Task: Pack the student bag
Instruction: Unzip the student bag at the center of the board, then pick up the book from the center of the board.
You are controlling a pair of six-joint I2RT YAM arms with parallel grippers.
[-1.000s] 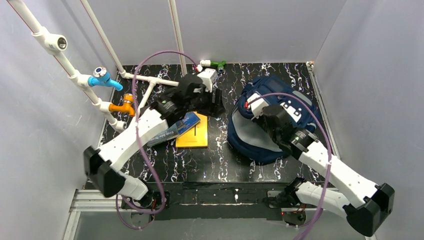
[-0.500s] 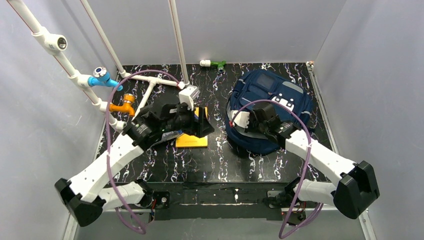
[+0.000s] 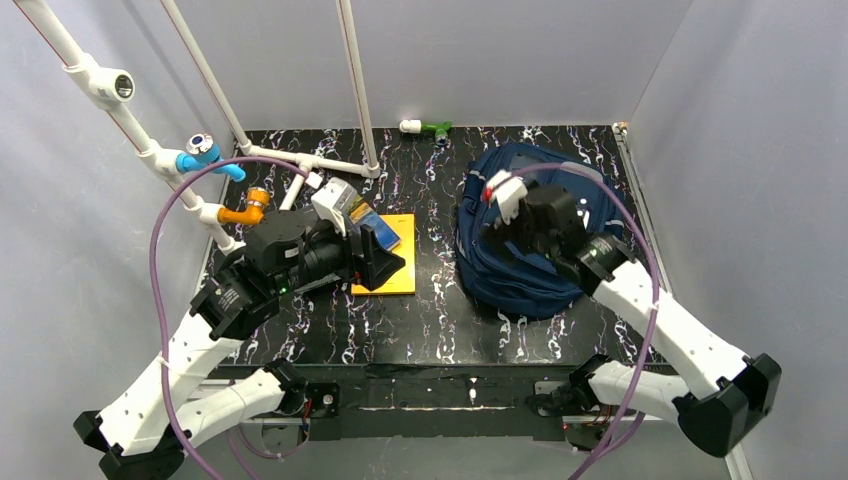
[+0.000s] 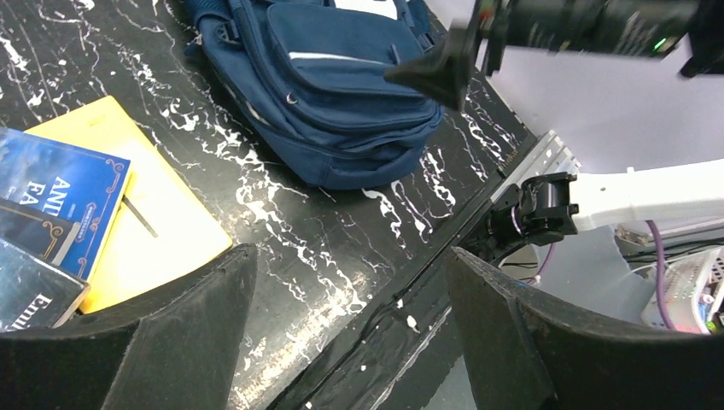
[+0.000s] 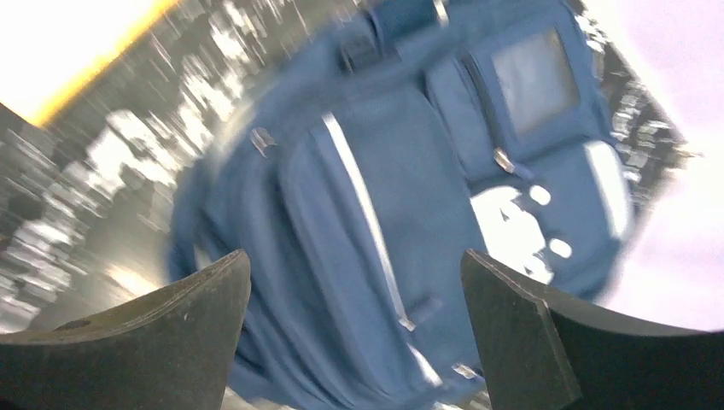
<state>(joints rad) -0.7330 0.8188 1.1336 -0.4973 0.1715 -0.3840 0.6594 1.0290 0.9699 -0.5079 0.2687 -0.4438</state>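
within the last second the right gripper (image 5: 354, 265) went from clenched at the bag to fully released, its 2 fingers now spread wide and empty, poised just above the large navy blue fabric student bag (image 3: 515, 285); the grey lining that showed while the fabric was lifted is hidden again and the bag has slumped down, on the right half of the black white-veined tabletop (image 3: 430, 320), toward its far right corner. the left gripper (image 4: 350, 258) has drawn back from the far edge toward the near left and stands open too, holding nothing, by the left side of the flat yellow rectangular folder (image 4: 162, 239). judged from this, the mouth is no longer held open and nothing looks packed: the folder and the glossy blue paperback books (image 4: 68, 196) with white lettering lie near the tabletop's middle, left of the bag. the bag is soft, woven and limp, with grey zip stripes and bulging pockets; the folder looks stiff, thin and smooth
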